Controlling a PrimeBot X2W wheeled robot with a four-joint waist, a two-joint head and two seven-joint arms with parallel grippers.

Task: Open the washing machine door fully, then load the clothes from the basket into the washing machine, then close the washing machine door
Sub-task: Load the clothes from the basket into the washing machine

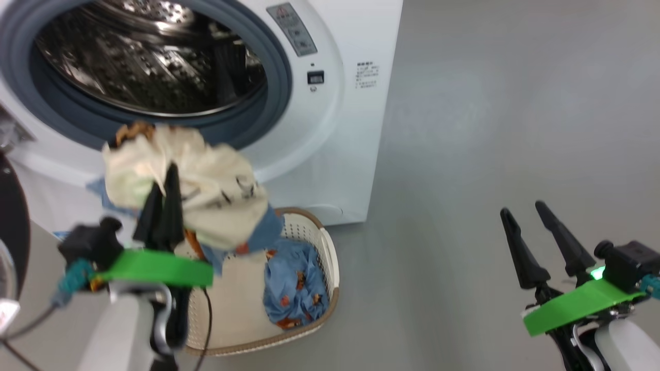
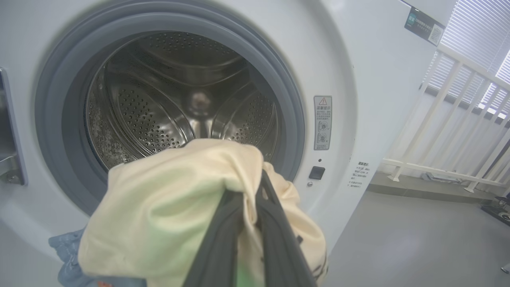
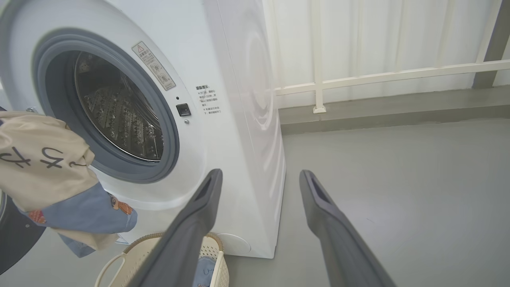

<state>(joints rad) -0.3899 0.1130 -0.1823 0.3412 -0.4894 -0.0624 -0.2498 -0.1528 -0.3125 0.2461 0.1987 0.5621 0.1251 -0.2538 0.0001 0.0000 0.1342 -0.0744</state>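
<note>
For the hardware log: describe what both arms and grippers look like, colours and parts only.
The left gripper and right gripper match: two long, tapering dark fingers on a bright green plate, with a black camera block and teal connector beside it. Forearms are pale white. A dark cable loops by the left one; a green light glows on the right.

White forearms [image 1: 111,335] carry green brackets [image 1: 154,268] and dark fingers [image 1: 518,250]

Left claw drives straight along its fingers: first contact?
Likely nothing solid: the left claw, shut on the clothes, points into the open drum of the washing machine. The hanging bundle may brush the lower lip of the grey seal first; depth is unclear.
</note>
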